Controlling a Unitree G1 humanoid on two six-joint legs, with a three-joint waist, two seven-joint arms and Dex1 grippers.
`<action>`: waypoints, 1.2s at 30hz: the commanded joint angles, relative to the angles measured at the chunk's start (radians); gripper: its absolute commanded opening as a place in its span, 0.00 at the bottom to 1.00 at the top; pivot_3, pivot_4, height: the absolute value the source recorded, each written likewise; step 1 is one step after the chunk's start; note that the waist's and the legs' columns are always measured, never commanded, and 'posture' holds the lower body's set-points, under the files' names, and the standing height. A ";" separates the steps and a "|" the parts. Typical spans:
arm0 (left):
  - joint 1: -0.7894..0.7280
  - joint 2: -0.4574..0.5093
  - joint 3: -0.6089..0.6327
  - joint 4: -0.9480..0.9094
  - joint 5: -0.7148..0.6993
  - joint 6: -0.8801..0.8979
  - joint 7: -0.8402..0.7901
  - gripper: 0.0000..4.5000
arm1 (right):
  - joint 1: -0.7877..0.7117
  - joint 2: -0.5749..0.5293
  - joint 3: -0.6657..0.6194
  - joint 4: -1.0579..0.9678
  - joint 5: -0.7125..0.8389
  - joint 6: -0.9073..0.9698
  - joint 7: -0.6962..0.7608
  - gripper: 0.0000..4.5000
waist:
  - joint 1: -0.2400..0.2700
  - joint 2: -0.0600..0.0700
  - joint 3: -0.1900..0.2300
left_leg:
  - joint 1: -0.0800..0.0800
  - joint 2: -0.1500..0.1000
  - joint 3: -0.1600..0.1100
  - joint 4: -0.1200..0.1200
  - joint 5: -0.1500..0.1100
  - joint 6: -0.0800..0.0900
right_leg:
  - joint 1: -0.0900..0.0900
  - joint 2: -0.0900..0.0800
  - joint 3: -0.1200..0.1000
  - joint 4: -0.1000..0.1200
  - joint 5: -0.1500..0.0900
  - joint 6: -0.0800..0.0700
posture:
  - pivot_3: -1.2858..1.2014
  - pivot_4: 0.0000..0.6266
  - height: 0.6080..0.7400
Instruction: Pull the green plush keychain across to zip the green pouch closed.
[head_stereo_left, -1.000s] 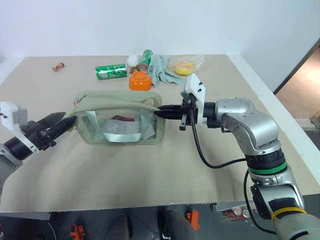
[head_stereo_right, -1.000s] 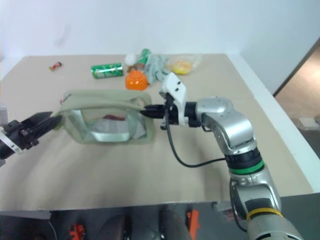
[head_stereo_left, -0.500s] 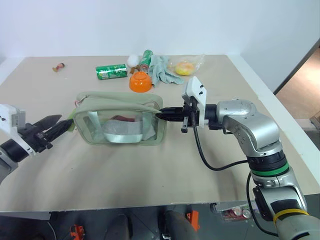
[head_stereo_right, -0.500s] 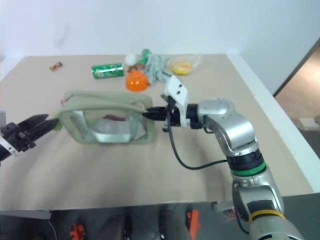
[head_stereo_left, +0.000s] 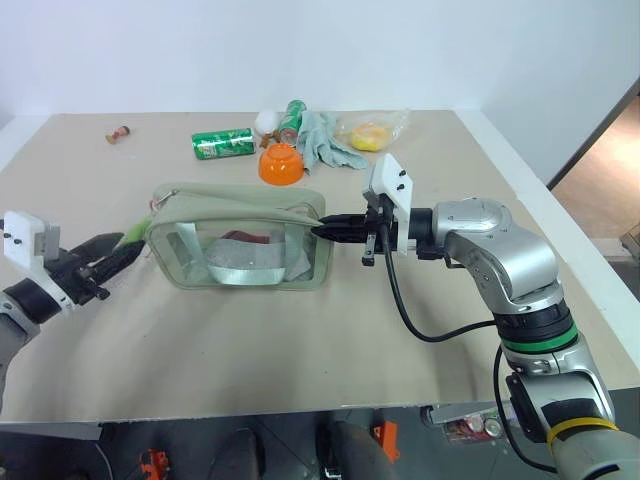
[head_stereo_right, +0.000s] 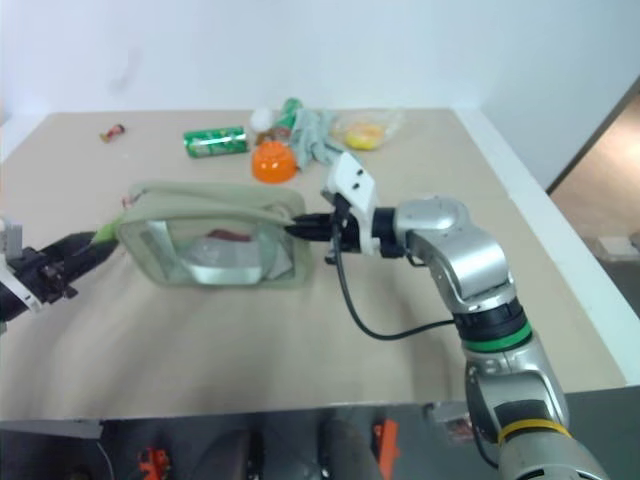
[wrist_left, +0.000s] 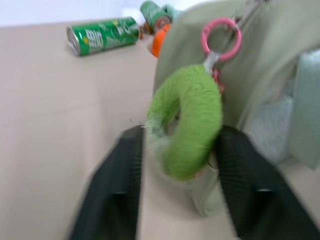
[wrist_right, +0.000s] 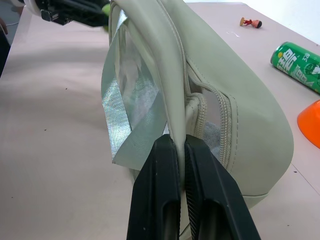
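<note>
Black left fingers (wrist_left: 125, 185) straddle green plush keychain (wrist_left: 187, 127) | right fingers (wrist_right: 175, 195) pinching green pouch (wrist_right: 240, 130) strap

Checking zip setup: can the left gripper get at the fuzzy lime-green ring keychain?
Likely yes: the left gripper already straddles the fuzzy lime-green ring keychain, nothing between; not visibly clamped.

Left gripper (wrist_left: 177, 145) level, fingers seemingly not quite closed; right gripper (wrist_right: 181, 165) clamped tight, arm bent leftward.
</note>
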 joint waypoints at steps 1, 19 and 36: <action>-0.019 0.005 0.010 0.009 0.021 -0.042 0.001 0.12 | -0.022 -0.007 -0.004 -0.002 -0.009 -0.014 0.002 0.00 | 0.000 0.000 0.000 | 0.000 0.000 0.000 0.000 0.000 0.000 | 0.000 0.000 0.000 0.000 0.000 0.000 | 0.52 0.24 1.00; -0.232 0.063 -0.016 -0.042 0.014 -0.068 0.019 0.02 | -0.033 -0.012 0.002 0.028 -0.030 -0.062 0.030 0.00 | 0.000 -0.001 -0.001 | 0.000 0.000 -0.001 0.001 0.000 0.000 | 0.000 0.000 0.000 0.001 0.000 0.000 | 0.52 0.24 1.00; -0.288 0.156 -0.172 -0.153 0.035 -0.008 -0.083 0.02 | -0.034 -0.020 0.004 0.038 -0.051 -0.077 0.050 0.00 | 0.000 -0.002 -0.001 | 0.000 -0.001 0.000 0.001 0.000 -0.001 | 0.000 0.001 0.000 0.002 0.000 0.001 | 0.52 0.24 1.00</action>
